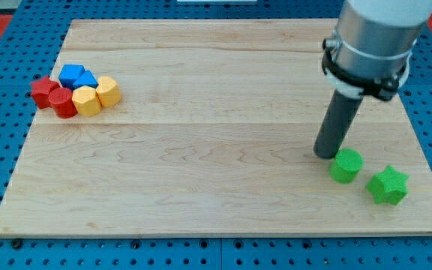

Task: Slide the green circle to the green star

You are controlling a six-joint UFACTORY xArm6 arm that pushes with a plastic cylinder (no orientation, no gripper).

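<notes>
My tip (325, 153) rests on the tabletop (201, 165), just at the upper-left edge of the green circle (346, 166). I carry no gripper, only a rod. The green star (388, 185) sits just right of the circle, apart.

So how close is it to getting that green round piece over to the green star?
Nearly there. The green circle already sits near the green star, with a small gap of bare board between them. My tip is right against the circle's upper left side, placed to push it toward the star. What is left is a short final slide. The red, blue and yellow blocks lie far off, untouched.
</notes>
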